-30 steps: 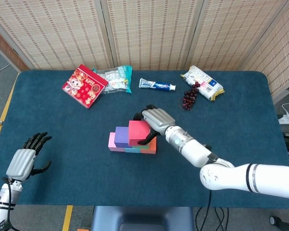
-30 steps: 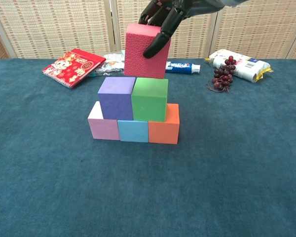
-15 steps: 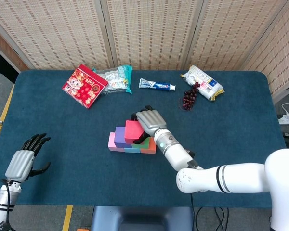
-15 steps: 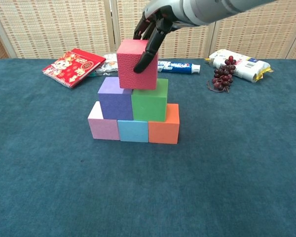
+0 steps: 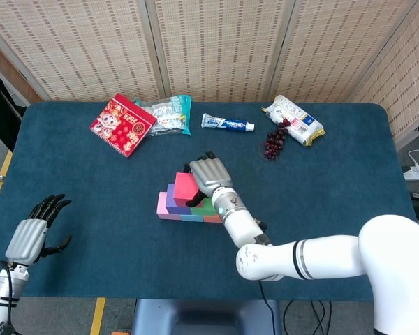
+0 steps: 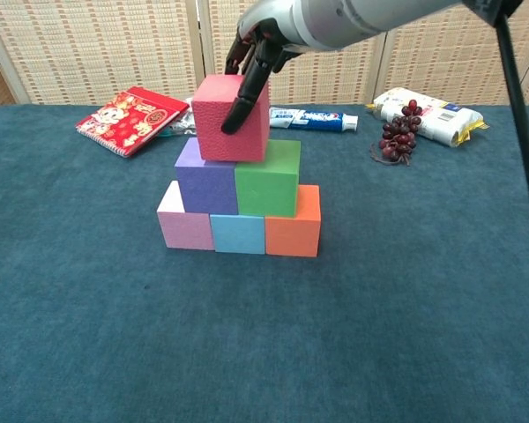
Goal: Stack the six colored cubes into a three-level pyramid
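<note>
My right hand (image 6: 257, 35) (image 5: 208, 174) grips the red cube (image 6: 232, 117) (image 5: 185, 187) from above. The cube sits low over the purple cube (image 6: 208, 181) and the green cube (image 6: 269, 179), shifted toward the purple side; I cannot tell whether it rests on them. Under those two lie the pink cube (image 6: 184, 225), the light blue cube (image 6: 238, 233) and the orange cube (image 6: 294, 229) in a row. My left hand (image 5: 35, 229) hovers open at the table's near left corner, far from the stack.
Along the back of the blue table (image 5: 335, 174) lie a red booklet (image 5: 123, 124), a snack bag (image 5: 167, 114), a toothpaste tube (image 5: 228, 124), a bunch of grapes (image 5: 275, 140) and a white packet (image 5: 293, 119).
My right hand has carried the red cube down and to the left, from above the green cube to low over the purple and green pair. The left hand drifted slightly toward the near edge.
</note>
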You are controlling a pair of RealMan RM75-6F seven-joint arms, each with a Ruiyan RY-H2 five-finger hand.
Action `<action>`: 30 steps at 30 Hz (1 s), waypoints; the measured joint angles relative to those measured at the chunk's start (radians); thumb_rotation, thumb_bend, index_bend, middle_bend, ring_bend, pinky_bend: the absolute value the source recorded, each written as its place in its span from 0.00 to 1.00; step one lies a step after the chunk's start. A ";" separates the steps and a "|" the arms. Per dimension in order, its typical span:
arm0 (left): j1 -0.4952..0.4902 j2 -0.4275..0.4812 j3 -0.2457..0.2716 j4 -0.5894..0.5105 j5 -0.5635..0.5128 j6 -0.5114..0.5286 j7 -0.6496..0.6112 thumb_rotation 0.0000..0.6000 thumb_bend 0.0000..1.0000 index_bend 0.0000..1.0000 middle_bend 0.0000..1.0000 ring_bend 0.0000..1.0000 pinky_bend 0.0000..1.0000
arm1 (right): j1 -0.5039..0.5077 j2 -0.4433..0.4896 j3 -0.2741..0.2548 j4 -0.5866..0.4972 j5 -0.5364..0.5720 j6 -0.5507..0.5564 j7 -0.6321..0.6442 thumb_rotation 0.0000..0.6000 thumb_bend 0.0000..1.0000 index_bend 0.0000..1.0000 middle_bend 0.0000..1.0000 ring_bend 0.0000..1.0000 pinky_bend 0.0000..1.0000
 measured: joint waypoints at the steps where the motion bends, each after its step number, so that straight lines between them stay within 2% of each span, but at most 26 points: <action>1: 0.000 -0.001 0.000 0.002 0.000 0.000 -0.001 1.00 0.33 0.15 0.04 0.02 0.13 | 0.000 -0.005 0.004 0.004 0.005 0.001 -0.008 1.00 0.35 0.49 0.46 0.27 0.12; 30: 0.000 -0.012 0.003 0.024 -0.001 -0.006 -0.021 1.00 0.33 0.15 0.04 0.02 0.13 | -0.029 -0.047 0.064 0.030 0.042 0.022 -0.123 1.00 0.36 0.48 0.46 0.26 0.10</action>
